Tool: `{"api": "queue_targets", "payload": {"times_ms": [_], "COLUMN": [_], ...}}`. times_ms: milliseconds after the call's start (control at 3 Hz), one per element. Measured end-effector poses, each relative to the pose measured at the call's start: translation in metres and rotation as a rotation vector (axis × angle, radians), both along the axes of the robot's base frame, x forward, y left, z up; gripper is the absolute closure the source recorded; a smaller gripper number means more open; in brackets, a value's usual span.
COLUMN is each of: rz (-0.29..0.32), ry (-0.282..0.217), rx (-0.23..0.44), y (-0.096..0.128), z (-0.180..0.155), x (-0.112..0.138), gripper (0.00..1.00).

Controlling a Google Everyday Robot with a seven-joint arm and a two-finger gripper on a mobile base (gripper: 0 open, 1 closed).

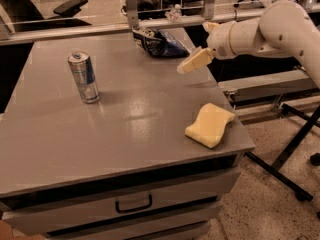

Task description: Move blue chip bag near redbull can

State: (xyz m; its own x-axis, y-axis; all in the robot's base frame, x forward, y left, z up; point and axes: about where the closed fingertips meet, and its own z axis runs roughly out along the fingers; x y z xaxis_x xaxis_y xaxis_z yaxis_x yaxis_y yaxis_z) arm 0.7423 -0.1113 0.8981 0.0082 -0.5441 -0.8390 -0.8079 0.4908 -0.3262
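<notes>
The blue chip bag [161, 43] lies crumpled at the far edge of the grey table [125, 134], right of centre. The redbull can [84, 77] stands upright on the left part of the table, well apart from the bag. My gripper [194, 61] hangs above the table's right side, just right of and a little nearer than the bag, not touching it. It holds nothing. The white arm reaches in from the right.
A pale yellow sponge [210, 125] lies near the table's right front corner. A metal frame [131, 4] stands behind the table's far edge. Drawers with a handle [134, 204] are below the top. Black stand legs [290, 154] are on the floor at right.
</notes>
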Motion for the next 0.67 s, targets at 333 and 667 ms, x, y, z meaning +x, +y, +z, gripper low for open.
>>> {"api": "queue_targets", "payload": {"times_ms": [333,667], "rz": [0.062,0.119], "ry": [-0.002,-0.002], "rx": [0.049,0.075], "y": [0.032,0.061], "z": [-0.002,-0.004], "x": [0.024,0.038], "gripper": [0.0,0.0]}}
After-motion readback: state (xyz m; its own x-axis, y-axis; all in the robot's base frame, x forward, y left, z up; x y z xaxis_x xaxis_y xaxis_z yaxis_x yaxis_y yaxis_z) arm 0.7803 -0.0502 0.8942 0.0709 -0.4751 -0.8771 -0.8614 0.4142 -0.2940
